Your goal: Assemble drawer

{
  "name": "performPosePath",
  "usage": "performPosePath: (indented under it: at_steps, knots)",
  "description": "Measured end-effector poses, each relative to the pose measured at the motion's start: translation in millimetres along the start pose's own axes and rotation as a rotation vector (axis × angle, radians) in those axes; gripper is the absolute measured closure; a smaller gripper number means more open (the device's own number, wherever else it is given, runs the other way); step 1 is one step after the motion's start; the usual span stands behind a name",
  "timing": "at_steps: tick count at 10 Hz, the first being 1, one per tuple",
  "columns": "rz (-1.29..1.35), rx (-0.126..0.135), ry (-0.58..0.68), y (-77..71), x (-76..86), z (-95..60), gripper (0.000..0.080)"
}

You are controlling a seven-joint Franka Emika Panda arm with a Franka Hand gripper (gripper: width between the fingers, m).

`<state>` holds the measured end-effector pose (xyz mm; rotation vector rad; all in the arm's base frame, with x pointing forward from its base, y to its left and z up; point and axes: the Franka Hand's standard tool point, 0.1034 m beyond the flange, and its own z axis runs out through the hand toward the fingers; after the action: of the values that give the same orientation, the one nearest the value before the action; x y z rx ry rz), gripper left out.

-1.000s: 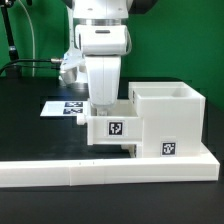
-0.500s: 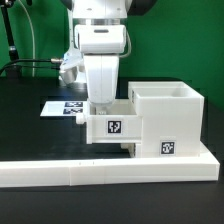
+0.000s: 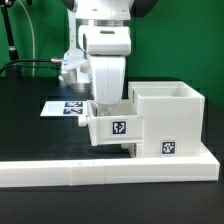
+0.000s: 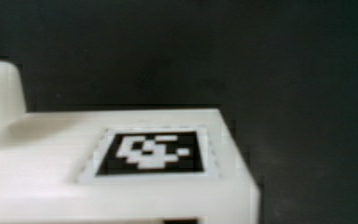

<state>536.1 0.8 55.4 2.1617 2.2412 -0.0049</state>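
Observation:
The tall square white shell [image 3: 170, 118] stands at the exterior view's right with a tag on its front. A smaller white tray [image 3: 115, 128] with a tag on its face sits partly inside the shell's left side and looks slightly tilted. My gripper [image 3: 104, 102] reaches straight down onto the tray's left rear wall. Its fingertips are hidden by the tray, and it appears shut on that wall. The wrist view shows the tray's white surface [image 4: 51, 150] and its tag [image 4: 155, 152] close up, over the black table. The second tray is in the shell, under the first.
The long low white L-shaped wall [image 3: 100, 172] runs along the front, against the shell's base. The marker board [image 3: 62, 107] lies flat on the black table [image 3: 30, 130] behind the tray. A green backdrop and cables are at the rear.
My gripper and the tray have shifted together a little toward the exterior view's right, toward the shell. The tray has tilted slightly.

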Motion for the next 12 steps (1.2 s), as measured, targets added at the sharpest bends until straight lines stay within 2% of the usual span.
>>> performPosePath:
  at_steps: [2, 4, 7, 10, 12]
  knots:
    - [0.009, 0.008, -0.005, 1.8, 2.7, -1.0, 0.0757]
    - [0.024, -0.012, 0.005, 3.3, 4.7, -0.9, 0.0757]
    - [0.018, -0.012, 0.003, 3.5, 5.7, -0.9, 0.0757]
    - [-0.002, 0.007, -0.003, 5.8, 16.3, -1.9, 0.0757]
    - [0.001, 0.007, -0.003, 5.4, 14.5, -1.7, 0.0757]
